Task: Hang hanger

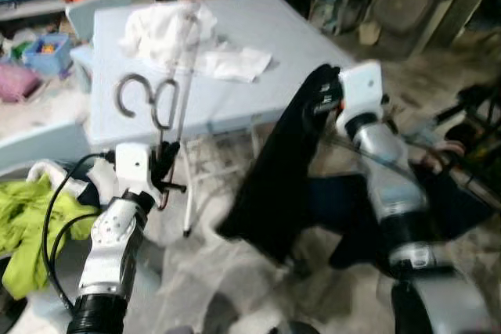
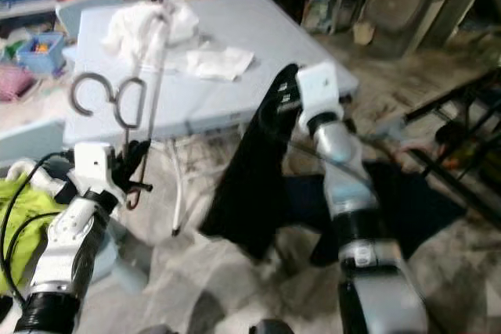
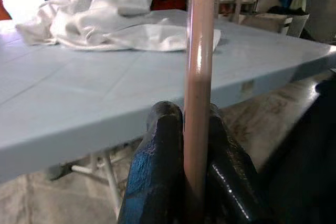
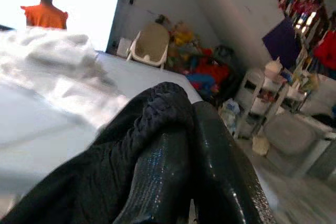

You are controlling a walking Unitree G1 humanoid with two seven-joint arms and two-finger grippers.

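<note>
my left gripper (image 1: 166,163) was clamped tight on the thin glossy brown-and-metal hanger (image 1: 160,103), the two black fingers (image 3: 157,177) pinching its slim rod from both sides. the hanger stood upright above that gripper, in front of the near edge of the pale blue folding table (image 1: 258,52), its grey metal hooks curling at the top and a long thin rod running up beside them. my right gripper (image 1: 325,95) was closed on a black knitted garment (image 1: 274,185), pinched at its top edge and hanging down in a long dark drape toward the floor, near the table's corner. no writing or labels readable anywhere. on the table lay crumpled white cloths (image 1: 176,33). a blue plastic bin (image 1: 47,51) of small coloured bits sat far left, and a lime-green cloth (image 1: 23,217) lay by my left arm.
</note>
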